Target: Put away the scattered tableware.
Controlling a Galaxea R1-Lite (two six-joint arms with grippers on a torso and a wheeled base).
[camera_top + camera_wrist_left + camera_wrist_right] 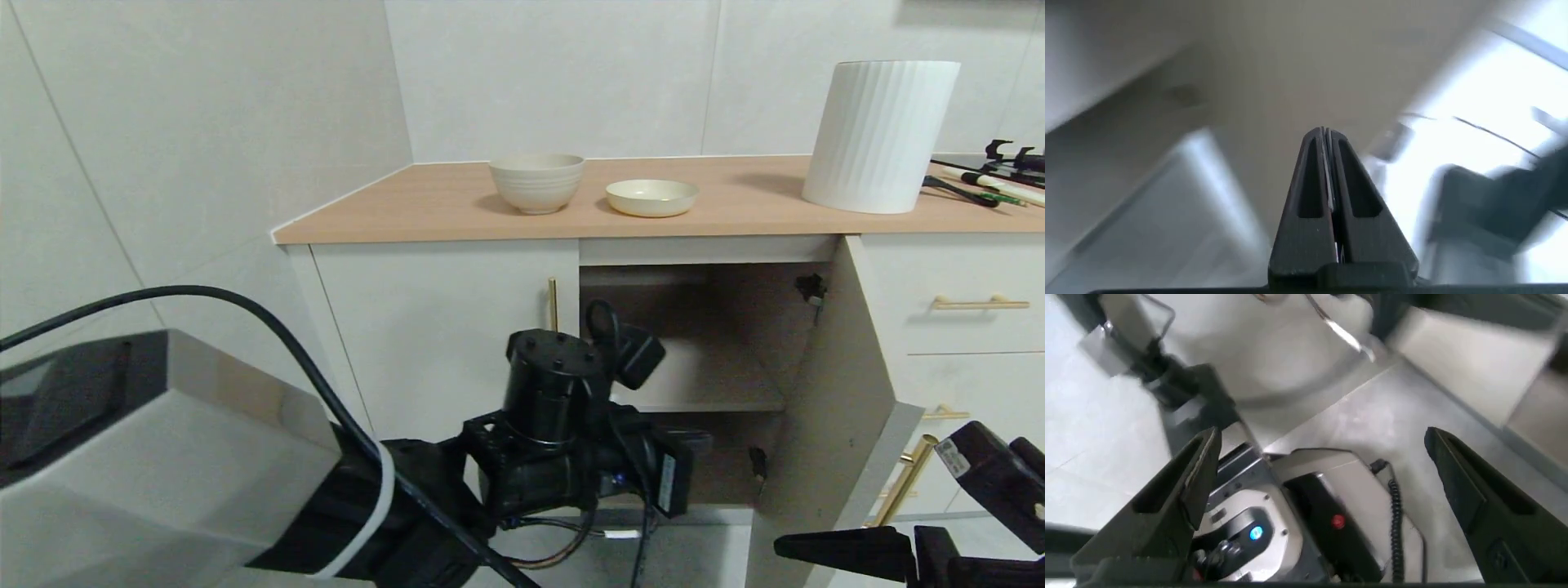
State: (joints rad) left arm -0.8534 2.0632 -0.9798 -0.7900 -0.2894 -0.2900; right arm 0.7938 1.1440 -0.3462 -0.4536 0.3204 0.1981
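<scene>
Right gripper (1323, 437): your nearest tool is hanging low at the right, beside the open door, with its fingers (1180, 494) spreading wide apart and nothing between them
Left gripper (1323, 140): its two fingers are pressing flat together on nothing, and it is hanging low in front of the cabinet, at the lower part of the open compartment
Cabinet door (824, 392): it is standing swung out to the right, so you are looking straight into the compartment
Shelf (710, 380): it is running across the middle of the open compartment, and nothing is showing on it
Closed door (441, 335): it is sitting shut to the left of the opening, its brass handle (553, 304) along the inner edge
Countertop (759, 208): the wooden top is carrying the tableware above the cabinet
Bowl (537, 181): it is standing upright on the top, above the closed door
Dish (651, 197): the shallow cream dish is lying just beside the bowl on its right, apart from it
Ribbed container (882, 135): the tall white cylinder is standing further right
Utensils (980, 186): they are lying at the right edge, past the container
</scene>
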